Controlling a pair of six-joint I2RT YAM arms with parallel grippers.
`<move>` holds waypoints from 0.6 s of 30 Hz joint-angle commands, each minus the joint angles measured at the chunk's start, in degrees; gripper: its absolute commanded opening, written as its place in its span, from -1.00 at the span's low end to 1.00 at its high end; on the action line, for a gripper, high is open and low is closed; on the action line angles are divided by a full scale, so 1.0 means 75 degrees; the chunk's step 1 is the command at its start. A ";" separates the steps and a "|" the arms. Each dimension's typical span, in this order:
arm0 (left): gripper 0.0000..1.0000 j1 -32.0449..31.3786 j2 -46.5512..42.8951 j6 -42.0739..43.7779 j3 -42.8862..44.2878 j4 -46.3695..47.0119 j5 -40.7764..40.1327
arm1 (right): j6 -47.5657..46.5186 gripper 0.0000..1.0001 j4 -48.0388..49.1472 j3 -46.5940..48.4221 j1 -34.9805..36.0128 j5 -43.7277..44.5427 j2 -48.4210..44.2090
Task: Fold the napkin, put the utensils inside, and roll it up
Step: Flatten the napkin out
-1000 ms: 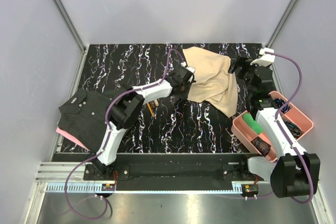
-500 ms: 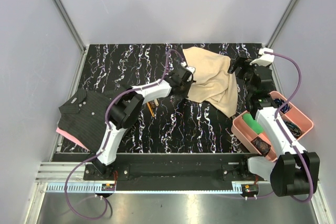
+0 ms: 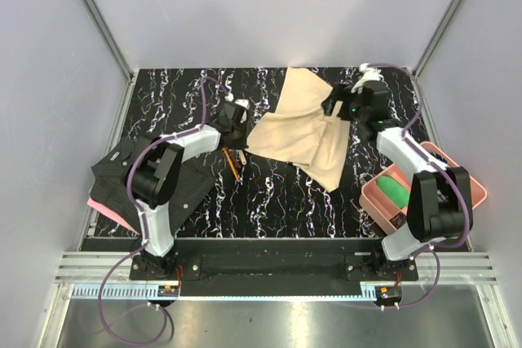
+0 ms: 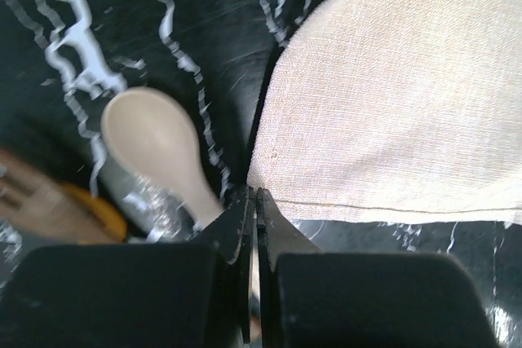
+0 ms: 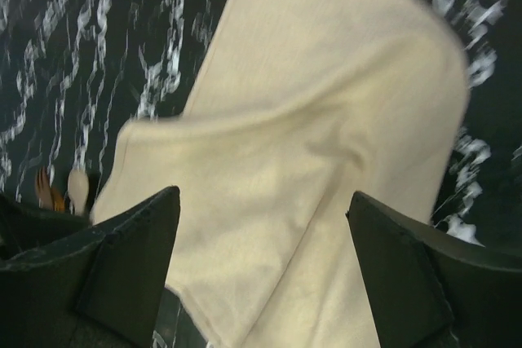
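The beige napkin point(image 3: 300, 124) lies partly spread at the table's middle back, with folds across it. My left gripper point(image 3: 241, 129) is shut at the napkin's left corner point(image 4: 265, 177); the corner runs into its closed tips point(image 4: 254, 195). Just left of that corner lies the pale wooden spoon point(image 4: 155, 152), and beside it the orange-brown utensil point(image 4: 57, 201), which also shows in the top view point(image 3: 235, 167). My right gripper point(image 3: 334, 104) hovers open over the napkin's far right part point(image 5: 326, 160), its fingers point(image 5: 134, 266) wide apart with nothing between them.
A dark striped garment point(image 3: 122, 177) lies at the left over something pink point(image 3: 102, 205). A pink tray point(image 3: 481, 193) with a green item point(image 3: 393, 193) stands at the right edge, close to the right arm's base.
My left gripper closed on the napkin's corner and pulled it left, spreading the cloth. The right arm swung left from beside the tray to above the napkin's far edge.
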 commanded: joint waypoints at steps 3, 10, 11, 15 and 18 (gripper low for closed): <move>-1.00 0.0190 -0.0875 0.0050 -0.0502 0.0851 -0.0158 | 0.0170 0.83 -0.1565 0.0320 0.0950 -0.0242 0.0234; -1.00 0.0401 -0.1145 -0.0009 -0.0585 0.1320 0.0451 | 0.0299 0.80 -0.3569 -0.0161 0.1501 0.0203 -0.0422; -1.00 0.0413 -0.1122 0.0003 -0.0515 0.1343 0.0487 | 0.0300 0.80 -0.3804 -0.0196 0.1582 0.0366 -0.0481; -1.00 0.0577 -0.0981 0.0050 -0.0304 0.1356 0.0662 | 0.0440 0.80 -0.5103 -0.0231 0.1607 0.0707 -0.0505; -1.00 0.0706 -0.0887 0.0061 -0.0198 0.1414 0.0850 | 0.0615 0.89 -0.5714 -0.0219 0.1618 0.1012 -0.0342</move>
